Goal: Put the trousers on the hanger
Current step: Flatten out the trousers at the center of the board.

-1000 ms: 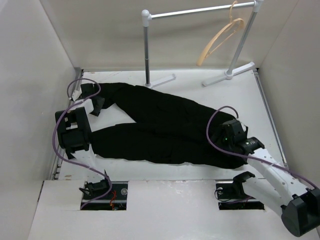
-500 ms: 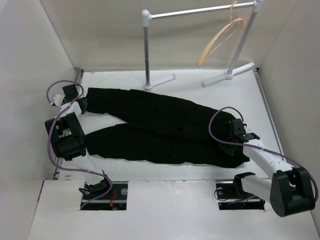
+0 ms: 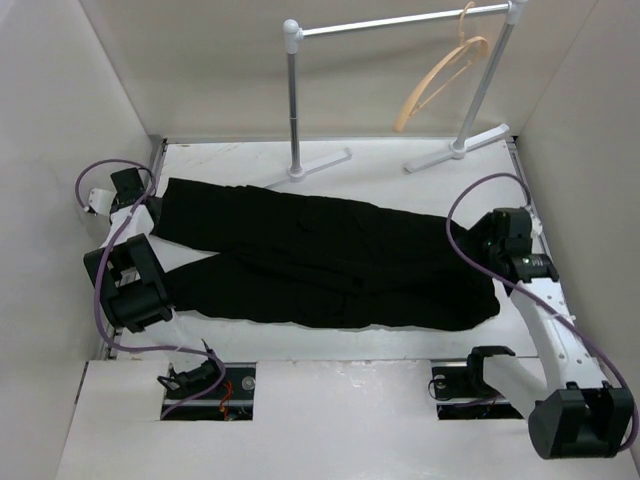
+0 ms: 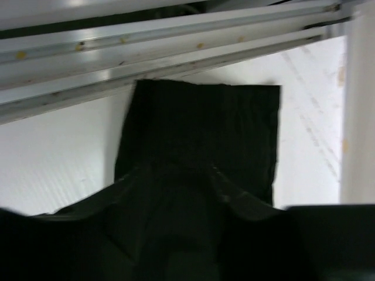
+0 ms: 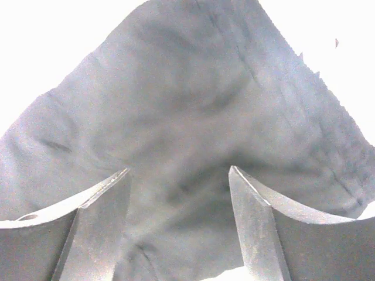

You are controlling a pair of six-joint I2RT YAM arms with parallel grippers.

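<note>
The black trousers [image 3: 320, 260] lie flat across the table, legs to the left and waist to the right. My left gripper [image 3: 145, 203] is at the far-left leg end; in its wrist view the leg's cuff [image 4: 199, 123] lies just ahead of the dark fingers [image 4: 234, 196], and the left gripper [image 4: 173, 175] stands open over the cloth. My right gripper [image 3: 493, 243] hovers at the waist end. It [image 5: 179, 172] is open above the grey-looking trousers [image 5: 176, 105]. The tan wooden hanger [image 3: 440, 75] hangs on the rail at the back right, far from both grippers.
A white-and-silver garment rail [image 3: 400, 20] stands at the back, its feet [image 3: 320, 160] on the table just behind the trousers. White walls close in on the left and right. An aluminium table-edge track [image 4: 176, 35] runs right behind the cuff.
Both arms moved outward, the left to the far left and the right to the right, drawing the trousers out straighter. Both grippers now stand open over the cloth.
</note>
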